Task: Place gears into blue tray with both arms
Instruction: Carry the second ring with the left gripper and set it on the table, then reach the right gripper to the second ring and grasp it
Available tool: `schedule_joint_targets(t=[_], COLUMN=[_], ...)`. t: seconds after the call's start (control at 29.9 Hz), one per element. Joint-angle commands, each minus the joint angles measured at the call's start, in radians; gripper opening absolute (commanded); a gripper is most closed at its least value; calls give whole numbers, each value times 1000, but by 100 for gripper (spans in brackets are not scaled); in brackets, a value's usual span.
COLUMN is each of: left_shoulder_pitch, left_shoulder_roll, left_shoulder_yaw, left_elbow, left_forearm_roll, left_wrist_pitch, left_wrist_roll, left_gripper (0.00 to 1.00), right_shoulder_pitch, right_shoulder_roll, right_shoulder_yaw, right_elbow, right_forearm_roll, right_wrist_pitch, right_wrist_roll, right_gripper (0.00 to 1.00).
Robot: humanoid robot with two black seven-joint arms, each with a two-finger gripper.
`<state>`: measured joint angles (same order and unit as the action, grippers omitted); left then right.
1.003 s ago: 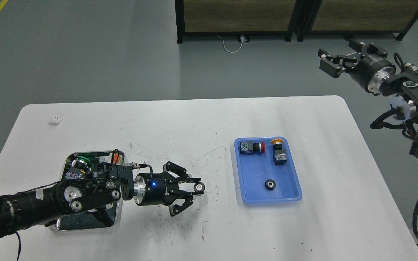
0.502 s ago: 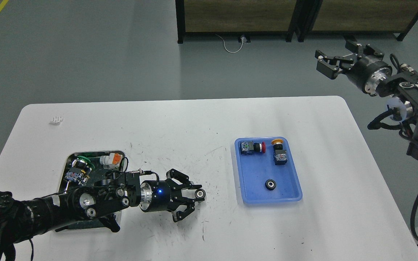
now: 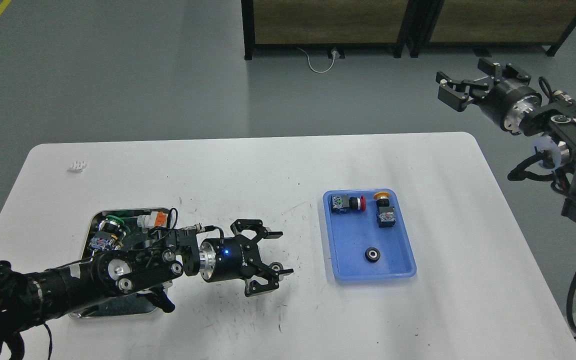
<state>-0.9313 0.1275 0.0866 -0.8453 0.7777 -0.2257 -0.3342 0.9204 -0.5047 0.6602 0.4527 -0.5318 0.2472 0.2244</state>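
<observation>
The blue tray [image 3: 348, 245] lies right of the table's middle, and one black gear [image 3: 372, 254] rests on its floor near the front. A second gear [image 3: 276, 268] shows at the lower finger of my left gripper [image 3: 282, 253], low over the table a short way left of the tray. That gripper's fingers are spread wide, so it is open; I cannot tell whether the gear lies on the table or leans on the finger. My right gripper [image 3: 468, 82] hangs open and empty in the air beyond the table's far right corner.
Two push-button switches, one red-capped [image 3: 349, 203] and one yellow-capped [image 3: 384, 212], sit at the back of the blue tray. A steel tray [image 3: 94, 220] of parts lies front left under my left arm. A small white piece [image 3: 77, 166] rests far left.
My left gripper, shut on the gear a second ago, has opened wide. Its upper finger swung away and the gear now sits by the lower finger. The right gripper barely shifted.
</observation>
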Motion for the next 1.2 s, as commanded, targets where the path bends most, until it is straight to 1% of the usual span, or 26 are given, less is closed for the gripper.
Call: schedule_joint_targets(t=[0.0,0.13,0.2,0.33,0.5,0.6,0.84,0.97,1.17], left_shoulder_pitch=[-18,-21,-21,-24,-40,-52,-77,-78,-78], left_shoulder_roll=[58,142,196,291,423,489,625,698,767], left_shoulder_yaw=[-73,-120,-158,-195,-251,-278,-287,-314,-315], left_elbow=[-24,-26,-28,-32,-41,-41,-35,-32,-31], left_forearm_roll=[0,-5,-29,-100,-167,-213,-302,-334,-402], left_wrist_pitch=[-14,-20,-21,-24,-26,-27,-24,-26,-20], left_wrist_roll=[7,4,6,7,7,9,7,7,7], left_gripper=[89,91,91,95,97,97,97,97,97], right_shoulder_pitch=[0,-3,-5,-26,-58,-58,-58,-51,-48], right_shoulder_roll=[3,12,18,20,49,77,81,107,182], right_shoulder_yaw=[-5,-20,-57,-102,-135,-209,-375,-485,-600], right_elbow=[4,12,41,98,159,199,311,342,345], right_forearm_roll=[1,1,0,0,-10,-10,-14,-28,-66], right_wrist_pitch=[3,14,18,70,116,135,196,239,242], right_wrist_roll=[0,0,3,9,10,15,18,16,16], right_gripper=[100,100,100,100,100,100,100,100,100])
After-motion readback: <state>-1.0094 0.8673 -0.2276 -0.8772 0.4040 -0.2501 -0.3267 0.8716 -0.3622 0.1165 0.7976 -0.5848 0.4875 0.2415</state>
